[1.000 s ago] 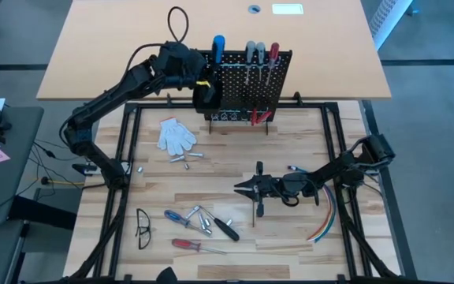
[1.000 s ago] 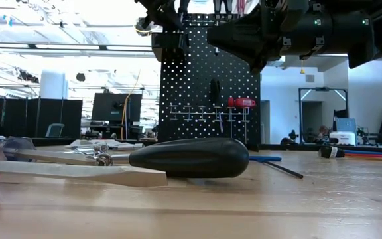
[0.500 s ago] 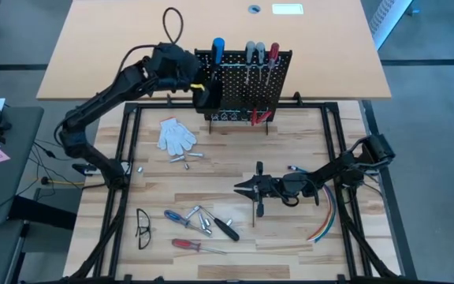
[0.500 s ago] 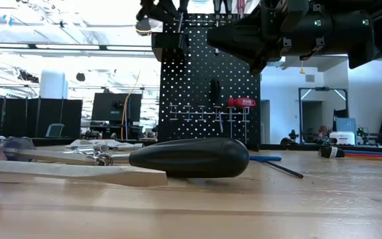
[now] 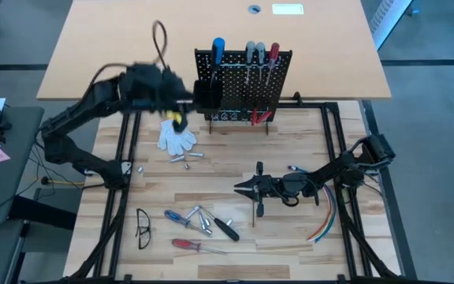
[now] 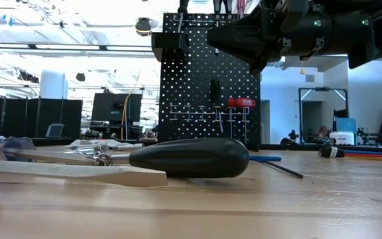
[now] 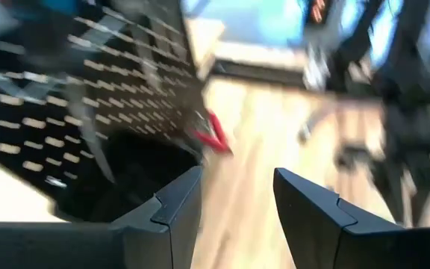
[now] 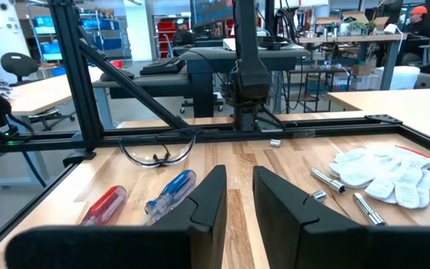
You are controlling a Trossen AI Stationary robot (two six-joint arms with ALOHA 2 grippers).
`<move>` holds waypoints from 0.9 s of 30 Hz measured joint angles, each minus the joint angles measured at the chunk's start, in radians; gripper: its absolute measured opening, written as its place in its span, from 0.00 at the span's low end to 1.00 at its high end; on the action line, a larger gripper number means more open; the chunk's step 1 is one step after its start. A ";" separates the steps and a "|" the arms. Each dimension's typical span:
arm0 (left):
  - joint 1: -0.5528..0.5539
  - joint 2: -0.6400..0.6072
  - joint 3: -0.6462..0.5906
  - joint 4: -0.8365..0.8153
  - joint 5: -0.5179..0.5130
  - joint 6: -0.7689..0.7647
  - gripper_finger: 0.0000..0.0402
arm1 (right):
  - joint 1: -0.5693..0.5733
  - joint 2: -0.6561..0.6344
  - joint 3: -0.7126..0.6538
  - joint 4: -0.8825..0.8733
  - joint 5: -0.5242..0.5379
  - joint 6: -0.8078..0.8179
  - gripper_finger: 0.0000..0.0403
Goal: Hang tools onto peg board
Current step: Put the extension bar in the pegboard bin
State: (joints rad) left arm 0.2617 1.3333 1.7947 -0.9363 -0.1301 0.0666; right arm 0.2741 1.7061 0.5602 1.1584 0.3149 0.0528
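The peg board [image 5: 245, 83] stands upright at the table's far edge. A blue-handled [image 5: 218, 47], two grey-handled [image 5: 251, 52] and a red-handled screwdriver [image 5: 273, 52] hang on it, with red pliers [image 5: 258, 117] at its foot. More tools lie near the front: a blue screwdriver [image 5: 176, 215], a black-handled one [image 5: 227, 228] and a red one [image 5: 189, 245]. My left gripper [image 5: 183, 106] is open and holds nothing, just left of the board, above the white glove [image 5: 176, 136]. My right gripper [image 5: 241, 188] hovers at mid-table, pointing left, slightly open with nothing between its fingers [image 8: 239, 179].
Safety glasses [image 5: 143, 227] lie at the front left. Silver bits [image 5: 199, 219] lie among the tools and others [image 5: 184, 158] below the glove. Coloured cables [image 5: 325, 219] curl at the right, under my right arm. A black frame rail [image 5: 124, 158] runs around the table.
My left gripper has drawn back from the peg board's left end toward the table's left edge, quickly enough to blur. It has left the low view. The tools on the board hang as before.
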 joint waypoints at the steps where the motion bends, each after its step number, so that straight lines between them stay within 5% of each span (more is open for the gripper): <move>1: -0.054 -0.001 0.000 -0.039 -0.038 0.004 0.40 | 0.000 0.000 0.000 0.000 0.000 0.000 0.19; 7: -0.371 -0.002 -0.174 -0.132 -0.314 -0.088 0.40 | 0.000 0.000 0.000 0.000 0.000 0.000 0.19; 14: -0.568 -0.090 -0.731 0.127 -0.527 -0.404 0.40 | 0.007 0.000 0.000 -0.003 0.000 0.000 0.19; 21: -0.542 -0.245 -1.153 0.275 -0.679 -0.874 0.40 | 0.005 0.000 0.000 -0.002 0.000 0.000 0.19; 27: -0.410 -0.454 -1.393 0.479 -0.564 -0.773 0.41 | -0.006 0.000 0.000 -0.001 0.000 0.000 0.19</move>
State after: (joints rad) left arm -0.1486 0.8795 0.4014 -0.4577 -0.6938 -0.7065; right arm 0.2684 1.7060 0.5602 1.1573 0.3149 0.0533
